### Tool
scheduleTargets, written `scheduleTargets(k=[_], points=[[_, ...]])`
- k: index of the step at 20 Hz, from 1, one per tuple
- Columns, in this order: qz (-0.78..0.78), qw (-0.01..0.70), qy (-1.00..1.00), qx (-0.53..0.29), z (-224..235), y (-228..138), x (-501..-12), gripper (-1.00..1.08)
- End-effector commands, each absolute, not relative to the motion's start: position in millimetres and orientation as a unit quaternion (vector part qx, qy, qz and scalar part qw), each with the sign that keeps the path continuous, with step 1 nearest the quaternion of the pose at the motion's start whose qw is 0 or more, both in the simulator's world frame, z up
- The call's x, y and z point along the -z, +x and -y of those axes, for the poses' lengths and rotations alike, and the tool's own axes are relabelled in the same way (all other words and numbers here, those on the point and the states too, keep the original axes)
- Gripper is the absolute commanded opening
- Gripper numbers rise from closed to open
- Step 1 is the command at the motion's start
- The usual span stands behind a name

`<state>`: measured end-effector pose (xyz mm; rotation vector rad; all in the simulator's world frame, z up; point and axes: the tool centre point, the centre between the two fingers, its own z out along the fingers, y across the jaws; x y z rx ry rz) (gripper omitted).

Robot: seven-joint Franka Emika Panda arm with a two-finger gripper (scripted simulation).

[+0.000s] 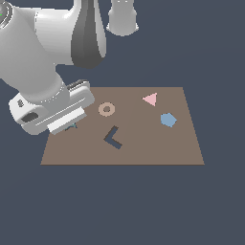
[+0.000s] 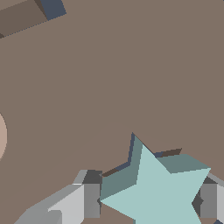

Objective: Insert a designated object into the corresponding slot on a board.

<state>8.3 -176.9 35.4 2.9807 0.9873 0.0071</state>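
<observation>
Closest to the wrist camera is the light teal star [image 2: 159, 194], held between the two grey fingers [image 2: 89, 199] of the hand [image 2: 151, 201]; the hand is pinching it from two opposite sides. The star sits low over the star-shaped slot [image 2: 131, 153], whose dark edges show just around its upper points, so I judge it is partly entered or about to be seated. In the exterior view only a small teal corner [image 1: 72, 126] shows under the hand [image 1: 67, 122], at about 9 o'clock on the brown board [image 1: 158, 148].

The star looks flat, stiff and light, with smooth faces that may slip. The best hold seems to be from one point's tip to the inner notch opposite, as it is now, so the other points stay free to match the cutout.

Farther, near the board's centre, lies the dark L-shaped cutout [image 1: 113, 138], and just beyond it, toward 11 o'clock, a tan ring [image 1: 106, 109]. At 2 o'clock is the blue pentagon [image 1: 168, 119], and farthest the pink triangle [image 1: 150, 99].

I can read no brand, label or writing anywhere.
</observation>
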Motion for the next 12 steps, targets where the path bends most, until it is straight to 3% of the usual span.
scheduleTargets(k=[1, 2, 3, 12], points=[[-0.314, 0.001, 0.949, -0.002, 176.6, 8.1, -30.9, -1.0], [-0.314, 0.0, 0.949, -0.002, 176.8, 8.0, -30.6, -1.0], [-0.314, 0.0, 0.949, -0.002, 176.8, 8.0, -30.6, 1.0], [-0.314, 0.0, 0.949, -0.002, 176.8, 8.0, -30.6, 1.0]])
